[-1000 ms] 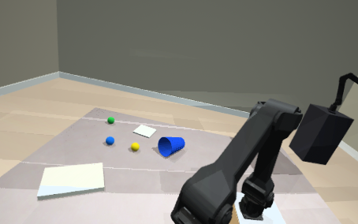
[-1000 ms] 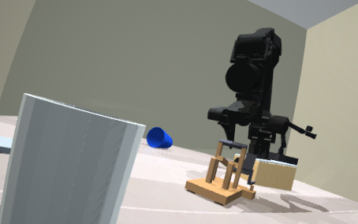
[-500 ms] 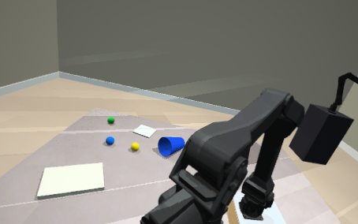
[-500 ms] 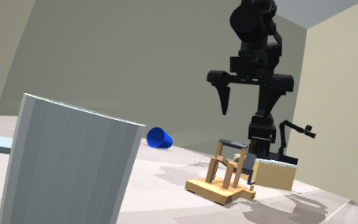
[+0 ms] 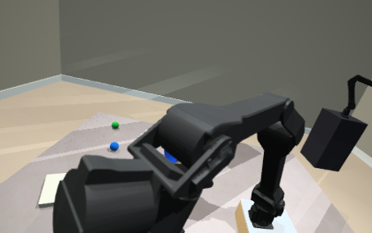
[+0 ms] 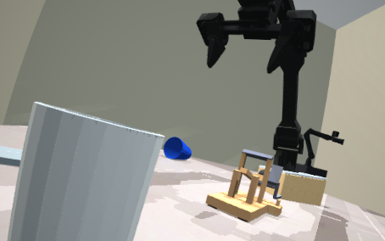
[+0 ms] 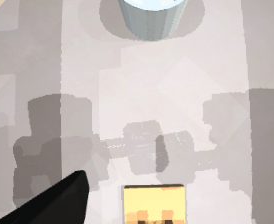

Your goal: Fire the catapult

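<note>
Tool up there is wide open, its two dark fingers well apart with nothing between them. From where I'm standing, the exterior view shows it high above the desk, fingertips pointing down, on the black arm. That arm stands on a wooden box with a pale top.

Below the tool sits the wooden catapult, upright on its flat base, with a dark crossbar over its posts. The white mug stands upright, well apart from it; in the wrist view the mug is at the top edge and the near end of the catapult's base at the bottom, with bare desk between them. I can't tell whether a ball is loaded in the catapult.

Over on the far part of the desk, a green ball and a blue ball lie apart from each other. A blue cup lies on its side, mostly hidden behind the arm from the top view. A pale slab pokes out at the left there, partly covered by the arm.
</note>
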Controlling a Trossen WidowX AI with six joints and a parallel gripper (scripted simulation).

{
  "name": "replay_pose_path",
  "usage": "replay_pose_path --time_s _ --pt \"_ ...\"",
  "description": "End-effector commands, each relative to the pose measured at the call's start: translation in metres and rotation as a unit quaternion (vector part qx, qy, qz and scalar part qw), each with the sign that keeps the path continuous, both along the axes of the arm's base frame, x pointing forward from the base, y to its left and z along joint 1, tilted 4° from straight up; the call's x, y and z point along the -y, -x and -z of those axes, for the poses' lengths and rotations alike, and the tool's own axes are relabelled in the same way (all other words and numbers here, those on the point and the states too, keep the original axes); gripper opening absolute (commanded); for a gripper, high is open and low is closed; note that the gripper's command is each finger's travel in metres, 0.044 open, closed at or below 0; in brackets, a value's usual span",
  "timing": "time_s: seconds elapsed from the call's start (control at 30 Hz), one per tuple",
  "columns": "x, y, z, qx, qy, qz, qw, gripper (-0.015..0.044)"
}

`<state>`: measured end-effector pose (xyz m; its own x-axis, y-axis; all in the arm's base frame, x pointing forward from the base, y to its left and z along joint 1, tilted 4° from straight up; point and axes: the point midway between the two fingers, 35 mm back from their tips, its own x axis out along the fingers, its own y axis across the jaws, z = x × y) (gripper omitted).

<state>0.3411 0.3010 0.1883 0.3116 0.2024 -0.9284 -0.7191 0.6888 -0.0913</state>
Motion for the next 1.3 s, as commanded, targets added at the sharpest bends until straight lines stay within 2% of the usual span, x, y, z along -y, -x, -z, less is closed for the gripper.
replay_pose_path --time_s 0.0,0.17,0.83,1.27 --pt "-0.021 -0.033 -0.025 0.061 -0.039 -0.010 0.997 0.0440" --pt "-0.041 -0.063 -0.052 0.124 -0.078 -0.021 0.989 0.0440" --pt "-0.042 -0.064 -0.053 0.126 -0.080 -0.021 0.989 0.0440" --pt "-0.042 -0.064 -0.053 0.126 -0.080 -0.021 0.989 0.0099"
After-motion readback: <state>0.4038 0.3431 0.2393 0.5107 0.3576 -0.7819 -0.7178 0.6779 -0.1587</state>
